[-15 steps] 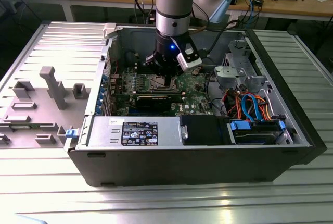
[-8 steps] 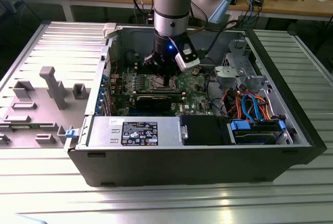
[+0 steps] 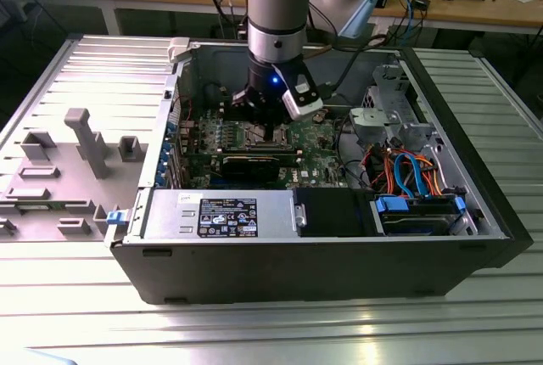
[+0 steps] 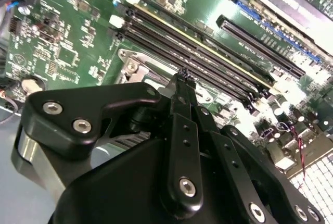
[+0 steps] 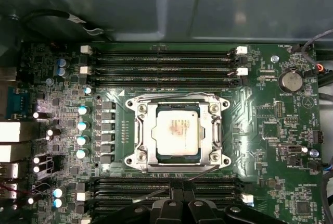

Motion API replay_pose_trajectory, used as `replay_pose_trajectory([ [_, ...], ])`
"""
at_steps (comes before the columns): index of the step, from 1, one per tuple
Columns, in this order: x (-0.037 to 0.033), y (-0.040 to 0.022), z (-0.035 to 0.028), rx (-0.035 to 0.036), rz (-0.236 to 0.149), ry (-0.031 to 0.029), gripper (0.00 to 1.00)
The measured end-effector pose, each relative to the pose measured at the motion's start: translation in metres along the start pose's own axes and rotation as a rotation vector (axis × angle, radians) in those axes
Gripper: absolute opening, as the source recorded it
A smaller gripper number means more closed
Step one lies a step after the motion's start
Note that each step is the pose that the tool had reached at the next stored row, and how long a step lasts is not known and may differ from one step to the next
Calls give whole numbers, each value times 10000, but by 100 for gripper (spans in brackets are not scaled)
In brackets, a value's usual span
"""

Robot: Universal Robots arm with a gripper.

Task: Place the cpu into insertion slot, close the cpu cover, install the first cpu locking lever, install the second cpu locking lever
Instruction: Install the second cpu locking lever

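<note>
CPU work in the exterior view takes place inside an open grey metal computer case (image 3: pixel 339 276) lying on a ribbed metal table (image 3: pixel 76 297): the arm's black gripper (image 3: pixel 265 119) reaches down onto the green circuit board (image 3: pixel 318 140), right above the socket area, with a black graphics card (image 3: pixel 254 165) just in front of it. In the second wrist view, the gripper's thin black fingers (image 4: pixel 183 86) are pressed together, their tips close to the silvery corner of the socket frame (image 4: pixel 130 60), beside the long black memory slots (image 4: pixel 208 57). In the first wrist view, the small square silver-grey cpu (image 5: pixel 177 132) sits in the insertion slot (image 5: pixel 178 157), with the thin silvery cpu cover (image 5: pixel 178 108) lying down around it, framing its metal top. A thin wire locking lever (image 5: pixel 203 171) runs along the socket's edge nearest the gripper (image 5: pixel 182 197).
</note>
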State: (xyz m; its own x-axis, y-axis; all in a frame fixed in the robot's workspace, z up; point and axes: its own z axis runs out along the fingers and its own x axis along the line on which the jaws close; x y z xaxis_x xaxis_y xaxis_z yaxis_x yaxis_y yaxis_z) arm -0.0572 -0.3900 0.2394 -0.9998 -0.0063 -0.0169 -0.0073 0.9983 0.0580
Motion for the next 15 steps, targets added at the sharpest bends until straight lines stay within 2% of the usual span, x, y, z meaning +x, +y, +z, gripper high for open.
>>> replay_pose_trajectory([
  [5, 81, -12, 67, -98, -217, 13, 11],
  [6, 96, -34, 75, -173, -237, 12, 11],
  [8, 128, -89, 83, -371, -247, 10, 11],
  [12, 195, -123, 105, -418, -374, 18, 11],
  [15, 204, -125, 109, -425, -388, 20, 11],
])
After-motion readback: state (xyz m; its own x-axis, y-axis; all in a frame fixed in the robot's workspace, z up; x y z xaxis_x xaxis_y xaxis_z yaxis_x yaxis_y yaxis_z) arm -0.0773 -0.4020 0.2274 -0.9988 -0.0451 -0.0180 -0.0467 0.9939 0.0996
